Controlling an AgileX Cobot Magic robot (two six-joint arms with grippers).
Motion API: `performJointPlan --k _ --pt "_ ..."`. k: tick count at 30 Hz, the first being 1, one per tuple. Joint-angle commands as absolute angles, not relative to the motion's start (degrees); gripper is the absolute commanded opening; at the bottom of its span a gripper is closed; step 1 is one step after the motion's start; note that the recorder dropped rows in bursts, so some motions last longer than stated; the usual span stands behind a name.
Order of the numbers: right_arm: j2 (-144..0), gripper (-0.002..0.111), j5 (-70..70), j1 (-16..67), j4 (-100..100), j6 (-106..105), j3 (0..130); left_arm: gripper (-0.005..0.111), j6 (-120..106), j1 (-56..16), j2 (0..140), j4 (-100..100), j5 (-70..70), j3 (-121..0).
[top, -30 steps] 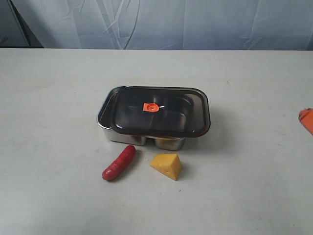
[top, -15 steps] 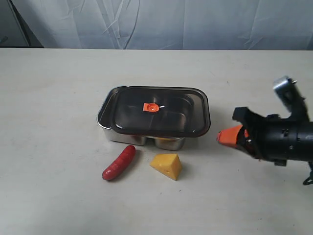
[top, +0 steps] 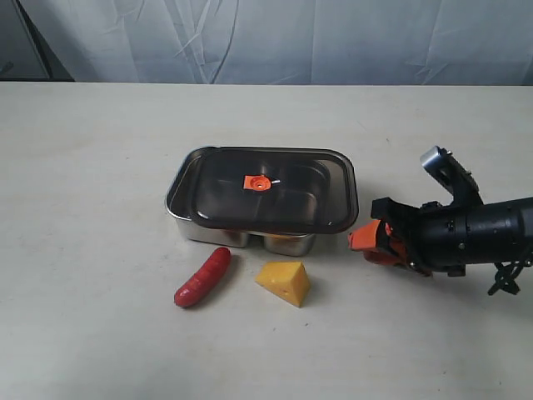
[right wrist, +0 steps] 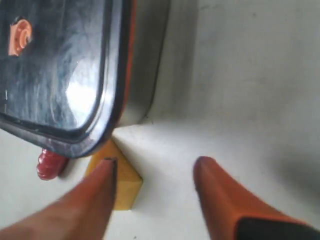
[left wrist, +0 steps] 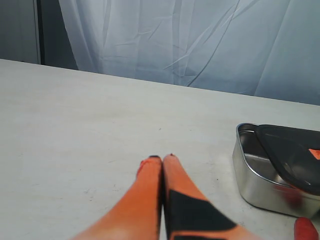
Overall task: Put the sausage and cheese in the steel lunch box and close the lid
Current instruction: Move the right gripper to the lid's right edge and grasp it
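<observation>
The steel lunch box stands mid-table with the dark lid resting askew across it. In front of it lie the red sausage and, to its right, the yellow cheese wedge. My right gripper hovers open just right of the box's right end, its orange fingers apart with nothing between them. My left gripper is shut and empty over bare table to the left of the box; the exterior view does not show it.
A pale wrinkled curtain hangs behind the table's far edge. The right arm's black body stretches in from the right side above the tabletop.
The right arm has come in from the right edge toward the box, and its fingers have parted. Box, lid, sausage and cheese have not moved.
</observation>
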State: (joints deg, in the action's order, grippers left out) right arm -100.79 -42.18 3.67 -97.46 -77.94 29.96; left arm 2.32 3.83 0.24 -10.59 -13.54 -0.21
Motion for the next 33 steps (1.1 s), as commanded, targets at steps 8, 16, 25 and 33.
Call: performJointPlan --k 8,16,25,33 --pt "-100.9 0.088 -42.7 3.3 -95.4 -78.7 33.9 0.0 2.3 3.3 0.0 -10.4 -13.4 0.0" --pt "-100.9 0.088 -41.6 3.5 -99.9 -80.9 37.5 0.0 2.3 3.3 0.0 -10.4 -13.4 0.0" --pt "-105.9 0.08 -45.7 3.5 -99.9 -78.6 39.9 0.0 2.3 3.3 0.0 -10.4 -13.4 0.0" --pt "-109.5 0.036 -48.7 3.5 -99.9 -78.5 42.1 0.0 2.3 3.3 0.0 -10.4 -13.4 0.0"
